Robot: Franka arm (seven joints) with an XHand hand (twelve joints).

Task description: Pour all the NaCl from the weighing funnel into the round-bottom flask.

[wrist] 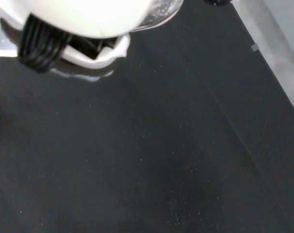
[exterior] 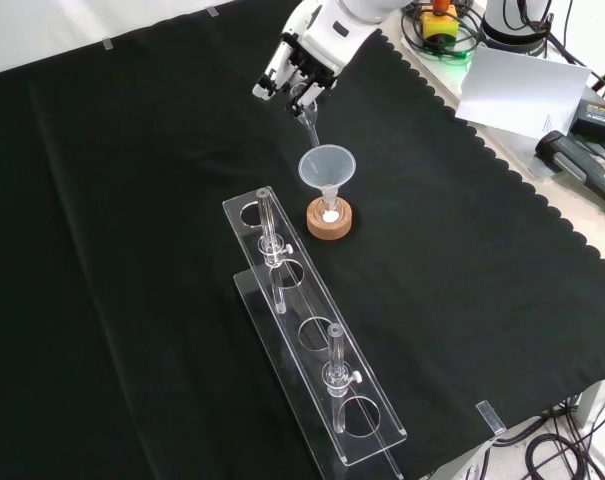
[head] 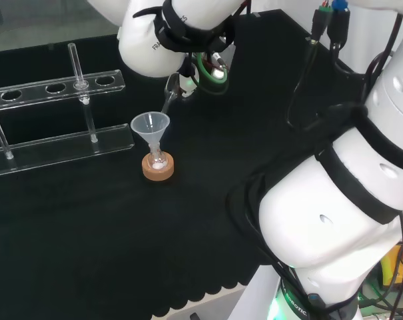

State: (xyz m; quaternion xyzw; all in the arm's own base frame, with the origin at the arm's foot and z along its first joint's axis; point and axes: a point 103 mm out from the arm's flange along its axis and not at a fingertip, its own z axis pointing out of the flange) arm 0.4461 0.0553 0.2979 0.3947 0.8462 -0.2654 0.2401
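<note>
Holding the weighing funnel (exterior: 308,117) tilted over the wide funnel (exterior: 327,166) on the flask (exterior: 329,212), the hand (exterior: 300,62) pinches it; any sideways drift risks salt landing on the surface (exterior: 132,250).

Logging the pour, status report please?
Hand shut on weighing funnel, tilted over plastic funnel. Flask on cork ring, white powder inside. Nothing blocking.

Little legible text found. Partial lettering on the white arm link (head: 151,47) in the head view is cut off but reads "FRA".
</note>
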